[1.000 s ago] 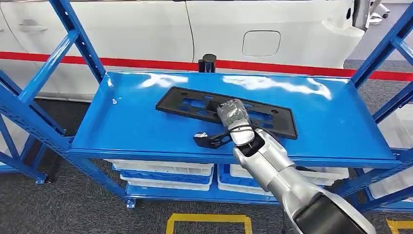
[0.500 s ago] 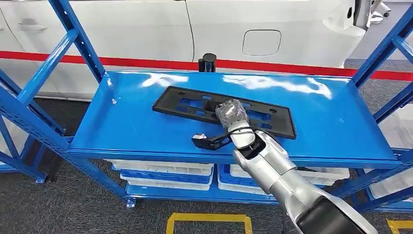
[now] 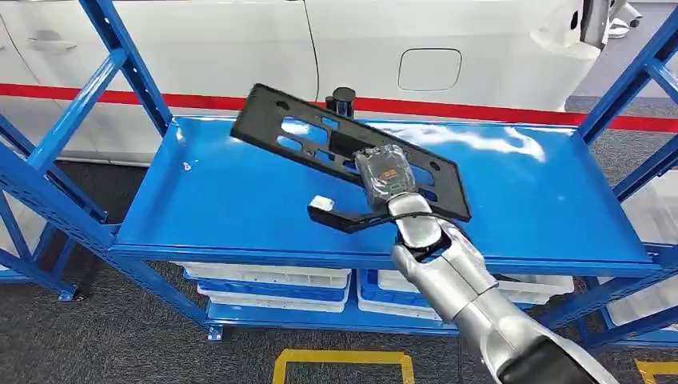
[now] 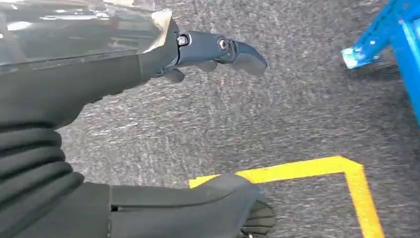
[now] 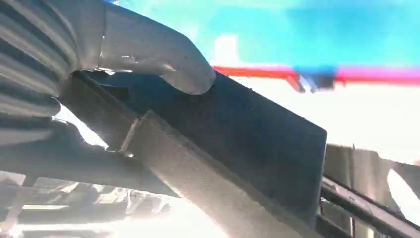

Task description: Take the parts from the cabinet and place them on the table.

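Right hand [image 3: 389, 182] clamped near middle of long flat black plastic slotted plate [image 3: 345, 151], fingers wrapped round its edge, plate tilted clear above glossy blue metal shelf [image 3: 240, 212], long axis running far-left; left hand [image 4: 148, 124] hanging spread, holding nothing.

Bright, even light fell from overhead; glare streaked the far shelf [image 3: 448, 136]. The right wrist view was overexposed and blurred.

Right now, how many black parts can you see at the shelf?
1: the black plate, gripped by the right hand and tilted up above the blue top shelf. More may be hidden in the white bins below.
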Available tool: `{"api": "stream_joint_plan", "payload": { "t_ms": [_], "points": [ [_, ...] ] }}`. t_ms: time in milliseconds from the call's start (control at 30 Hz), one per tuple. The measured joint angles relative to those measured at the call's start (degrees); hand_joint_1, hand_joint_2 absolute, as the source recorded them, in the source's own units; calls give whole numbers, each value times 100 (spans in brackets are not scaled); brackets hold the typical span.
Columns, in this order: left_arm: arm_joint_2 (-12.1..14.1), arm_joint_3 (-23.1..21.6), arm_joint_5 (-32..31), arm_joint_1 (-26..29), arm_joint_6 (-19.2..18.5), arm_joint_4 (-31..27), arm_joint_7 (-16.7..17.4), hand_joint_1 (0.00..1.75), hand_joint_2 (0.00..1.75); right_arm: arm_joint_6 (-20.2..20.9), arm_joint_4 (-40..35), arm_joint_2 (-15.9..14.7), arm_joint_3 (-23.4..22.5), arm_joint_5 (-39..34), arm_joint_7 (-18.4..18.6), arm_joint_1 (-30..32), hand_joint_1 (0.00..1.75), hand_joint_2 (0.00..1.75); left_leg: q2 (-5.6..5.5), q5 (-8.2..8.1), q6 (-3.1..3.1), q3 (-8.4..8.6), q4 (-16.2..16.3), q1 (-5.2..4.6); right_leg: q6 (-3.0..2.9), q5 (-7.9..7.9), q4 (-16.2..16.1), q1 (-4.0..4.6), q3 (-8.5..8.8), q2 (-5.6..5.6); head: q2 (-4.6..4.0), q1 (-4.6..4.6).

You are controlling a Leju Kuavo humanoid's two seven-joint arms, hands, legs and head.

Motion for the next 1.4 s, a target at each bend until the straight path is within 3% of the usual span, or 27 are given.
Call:
{"api": "stream_joint_plan", "payload": {
  "t_ms": [67, 133, 233, 400, 467, 567, 667, 800, 967, 1067, 1100, 1133, 1167, 1200, 1267, 1300, 1333, 1367, 1400],
  "points": [
    [-11, -15, -42, 4, 50, 2, 50, 0, 175, -835, -676, -112, -323, -111, -341, 289, 175, 175, -9, 0, 0, -10, 0, 0, 0, 0, 0, -1, -6, -7, 0, 0],
    [-22, -20, -66, 21, 116, 2, 83, 0, 175, -1271, -1393, -245, -605, -12, -478, 480, 175, 175, -10, 0, 0, -14, 0, -1, 1, -1, -1, -1, -8, -10, 0, -2],
    [-35, -22, -68, 37, 153, 2, 144, 0, 175, -1476, -2288, -453, -955, -501, -813, 733, 175, 175, -7, -1, 0, -14, 0, -1, 1, -1, -2, -2, -8, -10, 0, -2],
    [-42, -22, -63, 52, 192, 2, 138, 0, 175, -1765, -3314, -710, -1153, -2660, -1891, 1134, 175, 175, -7, -2, 0, -13, 0, -2, 1, -1, -2, -2, -8, -9, 0, 0],
    [-42, -22, -44, 66, 194, 2, 107, 0, 175, -1449, -3696, -815, -1151, -4105, -2383, 1324, 175, 175, -7, -2, 0, -12, 0, -2, 1, -1, -2, -1, -7, -9, 0, 0],
    [-44, -22, 66, 109, 194, 7, -62, 0, 175, -235, -4240, -977, -1147, -6450, -2843, 1650, 175, 175, -8, -2, -1, -12, 0, -1, 1, -1, -2, 1, -8, -9, 0, -2],
    [-44, -4, 206, 184, 175, 18, -245, 0, 175, 1056, -4692, -1152, -1147, -7880, -3042, 2089, 175, 175, -7, -4, -2, -13, -1, -1, 0, -2, -2, 1, -9, -10, 0, 0],
    [-44, 20, 304, 242, 109, 39, -289, 0, 175, 1607, -5050, -1267, -1195, -8274, -3164, 2441, 175, 175, -8, -23, 14, -17, 6, -8, 3, -3, -9, -12, -9, -9, 0, 0],
    [-46, 52, 321, 282, 72, 70, -363, 0, 175, 1787, -5384, -1324, -1289, -8253, -3206, 2855, 175, 175, -8, -47, 56, -14, 13, -41, 29, -13, -10, -49, -2, -9, 0, -2],
    [-44, 61, 319, 281, 72, 70, -374, 0, 175, 1851, -5468, -1342, -1335, -8211, -3206, 3037, 175, 175, -8, -61, 101, -12, 13, -78, 68, -15, -20, -83, 3, -9, 0, -2],
    [-46, 61, 317, 281, 70, 70, -374, 0, 175, 1894, -5468, -1342, -1335, -8218, -3206, 3086, 175, 175, -7, -17, 142, -2, 4, -85, 116, 20, -34, -91, 15, -8, 0, -7],
    [-61, 61, 306, 275, 63, 70, -374, 0, 175, 1933, -5468, -1342, -1339, -8222, -3208, 3136, 175, 175, 15, 42, 188, 42, -98, -19, 124, -14, -13, -30, 14, -6, 0, -6],
    [-72, 61, 299, 272, 57, 70, -374, 0, 175, 1968, -5468, -1344, -1354, -8229, -3212, 3203, 175, 175, 24, 65, 193, 65, -142, -13, 121, -93, 67, -76, -42, -16, 0, 2],
    [-70, 61, 291, 267, 48, 70, -374, 0, 175, 2003, -5468, -1342, -1357, -8237, -3225, 3237, 175, 175, 31, 79, 223, 59, -151, 9, 88, -282, 347, -58, -157, -13, 0, 28],
    [-72, 61, 284, 269, 37, 72, -361, 0, 175, 2017, -5468, -1337, -1359, -8246, -3232, 3341, 175, 175, 32, 86, 225, 36, -150, 9, 59, -685, 1294, -88, -576, -14, 0, 26],
    [-70, 61, 284, 270, 17, 77, -361, 0, 175, 2021, -5468, -1335, -1370, -8253, -3238, 3423, 175, 175, 31, 89, 221, 26, -147, 10, 84, -782, 1662, -99, -732, -15, 0, 28],
    [-70, 61, 284, 272, 15, 83, -361, 0, 175, 2023, -5468, -1333, -1383, -8253, -3238, 3492, 175, 175, 29, 96, 209, 23, -146, 19, 134, -763, 1749, -119, -761, -15, 0, 33],
    [-72, 61, 284, 273, 13, 87, -361, 0, 175, 2025, -5468, -1331, -1383, -8253, -3238, 3531, 175, 175, 27, 104, 194, 18, -142, 34, 210, -654, 1572, -145, -660, -17, 0, 28],
    [-74, 61, 282, 273, 11, 87, -361, 0, 175, 2025, -5468, -1331, -1387, -8252, -3238, 3548, 175, 175, 25, 114, 167, 12, -137, 50, 300, -462, 1143, -174, -438, -19, 0, 31]
  ]
}}
